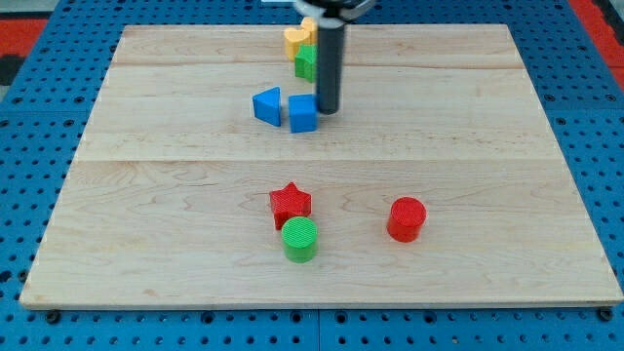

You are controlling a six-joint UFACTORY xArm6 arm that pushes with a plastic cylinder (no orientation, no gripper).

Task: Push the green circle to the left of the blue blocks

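Toward the far middle of the wooden counter (175,117), my tip (328,110) sits just right of the blue cube (303,113), with the blue triangular block (267,104) just left of that cube (the rod has no hand, so nothing is being grasped). Behind the rod, a green block (305,62) and a yellow block (296,39) are partly hidden, shapes unclear. Nearer, the green circle (300,238) touches the red star (291,204) just behind it, well apart from the blue blocks, and a red cylinder (407,217) stands to their right.
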